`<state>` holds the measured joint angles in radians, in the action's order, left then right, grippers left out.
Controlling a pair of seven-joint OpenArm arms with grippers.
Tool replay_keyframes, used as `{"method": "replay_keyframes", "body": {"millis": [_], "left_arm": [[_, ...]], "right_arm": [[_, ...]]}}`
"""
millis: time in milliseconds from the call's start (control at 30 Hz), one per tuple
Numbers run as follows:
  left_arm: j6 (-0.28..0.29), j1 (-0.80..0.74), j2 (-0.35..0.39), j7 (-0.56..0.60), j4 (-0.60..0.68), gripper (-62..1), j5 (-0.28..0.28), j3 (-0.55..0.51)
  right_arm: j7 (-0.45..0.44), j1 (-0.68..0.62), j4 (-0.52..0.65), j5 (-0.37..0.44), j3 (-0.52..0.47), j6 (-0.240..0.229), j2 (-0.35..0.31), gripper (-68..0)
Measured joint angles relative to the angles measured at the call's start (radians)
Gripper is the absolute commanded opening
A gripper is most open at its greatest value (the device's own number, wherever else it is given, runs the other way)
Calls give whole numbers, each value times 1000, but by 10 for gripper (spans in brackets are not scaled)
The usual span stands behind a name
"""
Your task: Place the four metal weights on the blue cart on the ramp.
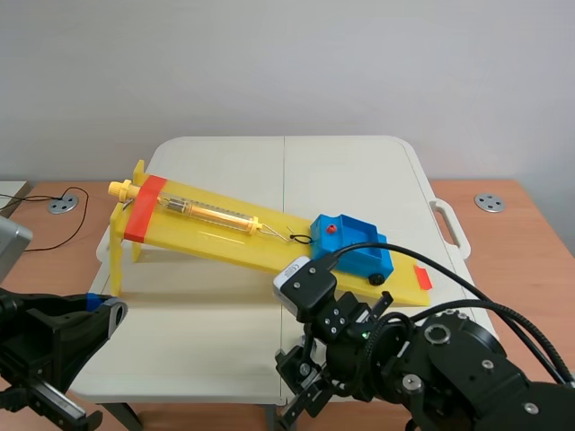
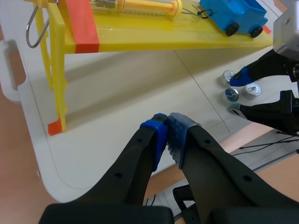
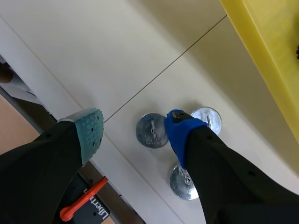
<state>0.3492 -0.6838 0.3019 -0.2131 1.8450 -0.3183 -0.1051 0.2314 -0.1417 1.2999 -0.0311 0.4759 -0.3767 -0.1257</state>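
Three round metal weights lie on the white table in the right wrist view: one (image 3: 152,130) between the fingers of my open right gripper (image 3: 134,125), one (image 3: 207,117) just past its blue-padded finger (image 3: 180,130), one (image 3: 184,182) partly under that finger. The left wrist view shows them too (image 2: 232,94), beside the right gripper's pads. The blue cart (image 1: 352,247) stands low on the yellow ramp (image 1: 225,242). In the scene view the right arm hides the weights. My left gripper (image 2: 167,137) is shut on nothing near the table's front left corner.
A yellow spring scale (image 1: 211,213) lies on the ramp, hooked to the cart by a wire. The ramp's high end stands on yellow legs (image 2: 58,88) with orange tape. The table's front edge (image 3: 46,88) runs close in front of the weights.
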Motion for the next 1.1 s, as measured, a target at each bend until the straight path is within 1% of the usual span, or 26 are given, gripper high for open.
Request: {"method": "replay_keyframes", "body": {"millis": [233, 333, 467, 567, 700, 833, 867, 1100], "left_arm": [[0, 0, 0, 0, 0, -582, 0, 0], [0, 0, 0, 0, 0, -582, 0, 0], [0, 0, 0, 0, 0, -582, 0, 0], [0, 0, 0, 0, 0, -582, 0, 0], [0, 0, 0, 0, 0, -582, 0, 0], [0, 0, 0, 0, 0, -582, 0, 0], [0, 0, 0, 0, 0, -582, 0, 0], [0, 0, 0, 0, 0, -582, 0, 0]], "right_arm": [[-13, 0, -28, -6, 24, 0, 4, -373], [-25, 0, -35, -6, 24, 2, 4, -389], [-32, 0, -38, -6, 24, 13, 4, -446], [-33, 0, -38, -6, 24, 30, 3, -488], [-32, 0, -39, -6, 24, 68, 3, -555], [-43, 0, -46, -6, 24, 87, 3, -658], [-48, 0, -48, -6, 24, 93, 3, -670], [-55, 0, -50, -6, 24, 97, 3, -669]]}}
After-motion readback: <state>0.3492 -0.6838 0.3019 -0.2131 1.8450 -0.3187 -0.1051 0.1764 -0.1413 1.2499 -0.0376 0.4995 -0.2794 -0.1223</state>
